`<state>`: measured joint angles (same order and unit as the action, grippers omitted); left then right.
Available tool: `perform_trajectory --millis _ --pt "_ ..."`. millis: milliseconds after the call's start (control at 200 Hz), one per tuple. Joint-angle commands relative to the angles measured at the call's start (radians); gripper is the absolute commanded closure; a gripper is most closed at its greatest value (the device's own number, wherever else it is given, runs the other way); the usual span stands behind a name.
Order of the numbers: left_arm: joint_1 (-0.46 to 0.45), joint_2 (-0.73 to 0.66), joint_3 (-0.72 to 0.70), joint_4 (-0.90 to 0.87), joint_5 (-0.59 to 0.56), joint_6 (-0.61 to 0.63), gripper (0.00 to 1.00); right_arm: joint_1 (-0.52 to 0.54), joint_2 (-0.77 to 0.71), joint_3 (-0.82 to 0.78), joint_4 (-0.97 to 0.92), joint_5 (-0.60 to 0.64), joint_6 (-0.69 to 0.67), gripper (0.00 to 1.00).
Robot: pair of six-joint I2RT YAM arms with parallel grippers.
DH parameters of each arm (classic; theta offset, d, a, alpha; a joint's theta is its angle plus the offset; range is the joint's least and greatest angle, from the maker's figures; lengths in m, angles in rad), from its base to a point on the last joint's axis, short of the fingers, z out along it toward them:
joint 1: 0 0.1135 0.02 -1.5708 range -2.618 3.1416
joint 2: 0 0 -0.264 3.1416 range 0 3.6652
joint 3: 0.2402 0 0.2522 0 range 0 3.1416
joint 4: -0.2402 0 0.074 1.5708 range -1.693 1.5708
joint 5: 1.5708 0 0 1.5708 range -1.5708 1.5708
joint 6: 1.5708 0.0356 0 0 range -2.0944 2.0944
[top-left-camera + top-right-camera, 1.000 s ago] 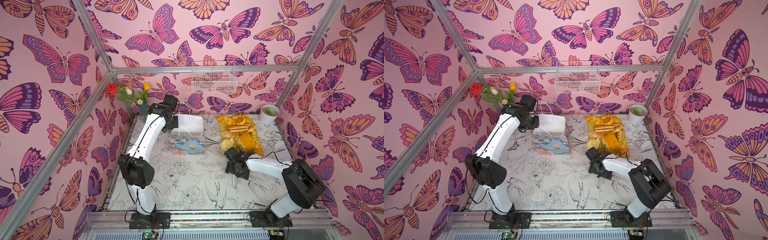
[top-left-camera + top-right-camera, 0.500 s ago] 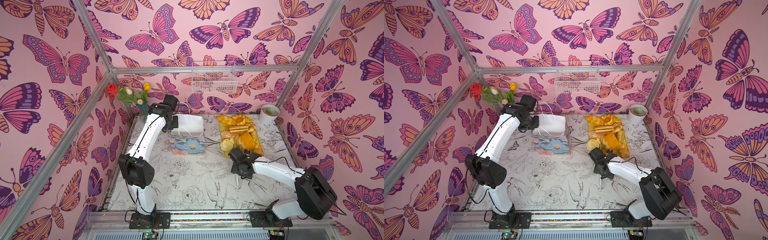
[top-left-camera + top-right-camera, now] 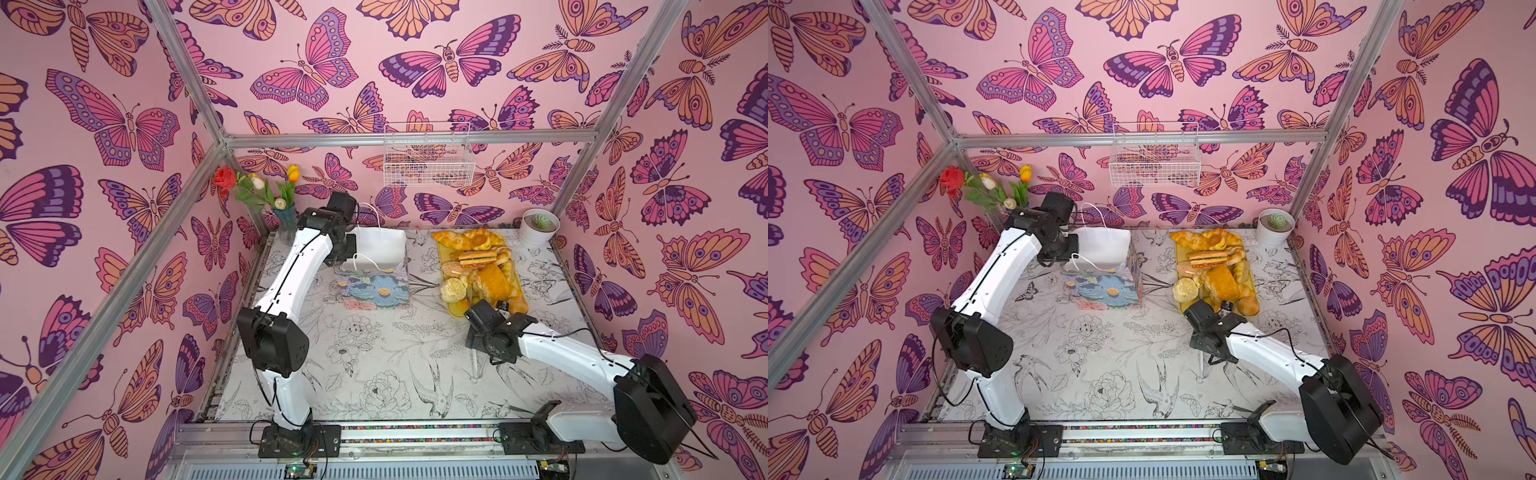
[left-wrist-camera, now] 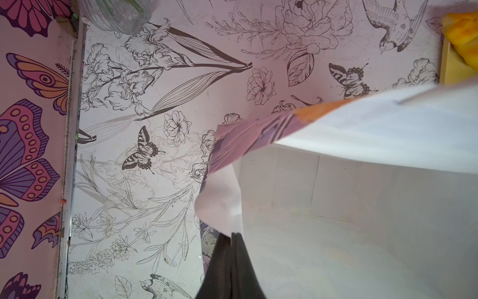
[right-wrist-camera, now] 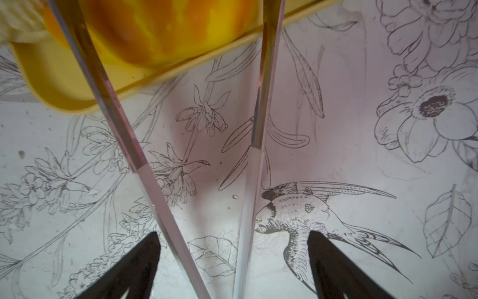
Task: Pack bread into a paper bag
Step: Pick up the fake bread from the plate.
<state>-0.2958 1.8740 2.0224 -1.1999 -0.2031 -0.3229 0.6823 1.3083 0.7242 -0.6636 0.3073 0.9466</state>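
1 paper bag [image 3: 376, 266] — in left gripper [image 4: 234, 236]

No writing, number or brand could be read anywhere I looked. The pink wall panels [image 3: 374, 62] carried only printed butterflies. The white desk covering [image 3: 395, 353] showed only inked flowers, birds and butterflies, and the boxy paper bag [image 3: 376, 291] only blue-green painted flowers.

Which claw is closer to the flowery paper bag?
Left. The left claw pinches the paper bag by its rim; the right claw is away from it, beside the yellow tray.
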Motion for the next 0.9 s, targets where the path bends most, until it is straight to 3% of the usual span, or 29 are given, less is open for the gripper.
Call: perform_trajectory --millis 0,290,646,761,896 --pt "-0.006 -0.029 -0.021 -0.01 -0.012 -0.008 0.96 0.005 -0.036 -0.019 0.079 -0.019 -0.022 0.03" --pt "-0.013 -0.024 -0.022 -0.007 -0.005 -0.009 0.97 0.005 0.034 -0.079 0.32 -0.017 -0.056 0.03" --pt "-0.017 -0.024 -0.059 0.017 -0.007 -0.009 0.97 0.006 0.106 -0.114 0.379 0.033 -0.027 0.05" --pt "-0.017 -0.025 -0.066 0.02 -0.009 -0.01 0.97 0.006 0.109 -0.112 0.382 0.033 -0.029 0.1" --pt "-0.017 -0.024 -0.07 0.021 -0.016 -0.007 0.97 0.006 0.1 -0.119 0.388 0.032 -0.032 0.28"
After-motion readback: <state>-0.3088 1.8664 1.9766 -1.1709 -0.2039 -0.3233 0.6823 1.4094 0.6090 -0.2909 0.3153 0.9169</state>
